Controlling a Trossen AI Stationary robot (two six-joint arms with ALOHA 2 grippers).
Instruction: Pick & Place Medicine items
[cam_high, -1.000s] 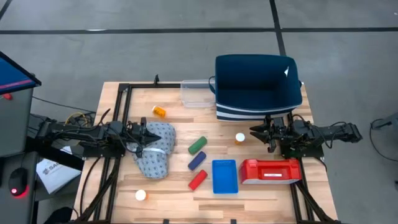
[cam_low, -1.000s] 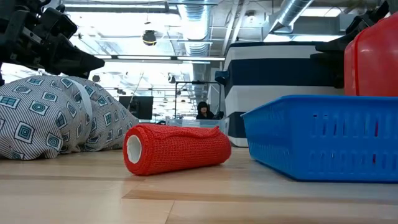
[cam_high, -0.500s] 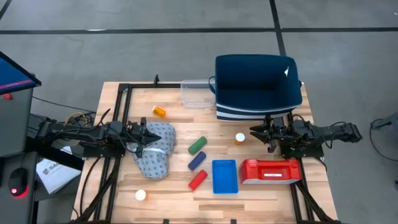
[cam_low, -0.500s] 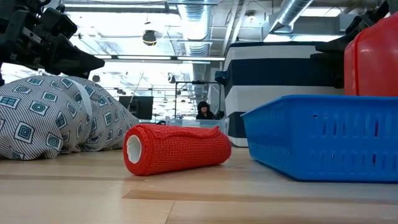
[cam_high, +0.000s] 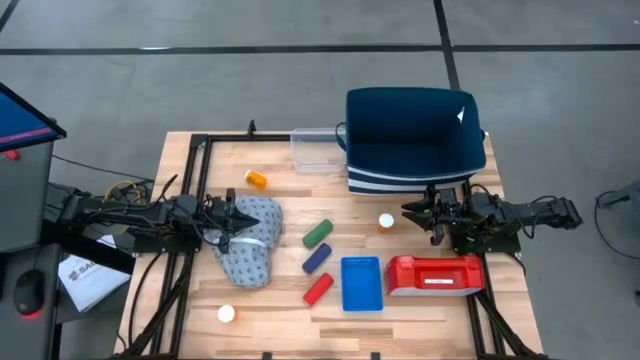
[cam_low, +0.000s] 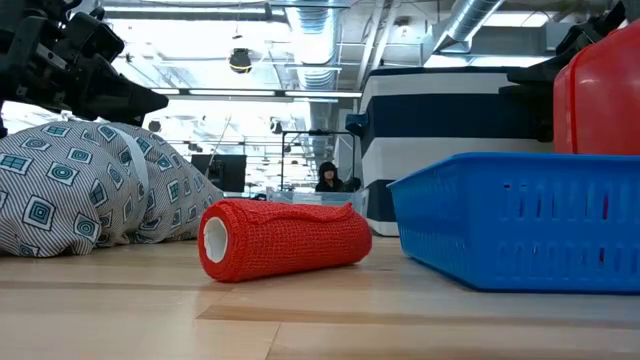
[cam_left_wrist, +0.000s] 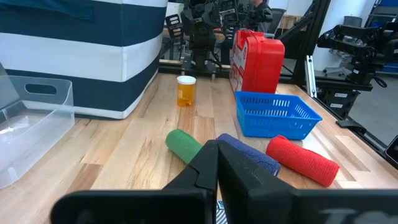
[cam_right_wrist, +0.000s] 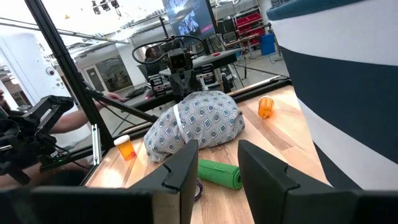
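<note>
Three orange pill bottles with white caps stand apart on the table: one lies on its side near the far left (cam_high: 257, 179), one stands upright mid-table (cam_high: 386, 221), and one sits near the front left edge (cam_high: 227, 313). My right gripper (cam_high: 410, 213) is open just right of the upright bottle, and in its wrist view (cam_right_wrist: 217, 149) the fingers frame the table beyond. My left gripper (cam_high: 237, 222) is shut and hangs over a patterned grey pouch (cam_high: 250, 250). The left wrist view shows the upright bottle (cam_left_wrist: 186, 90) far ahead of it.
Green (cam_high: 318, 233), blue (cam_high: 317, 257) and red (cam_high: 319, 288) rolls of bandage wrap lie mid-table. A blue basket (cam_high: 346, 285) and a red case (cam_high: 435, 274) sit at the near right. A dark blue striped bin (cam_high: 415, 170) and a clear container (cam_high: 317, 150) stand at the far edge.
</note>
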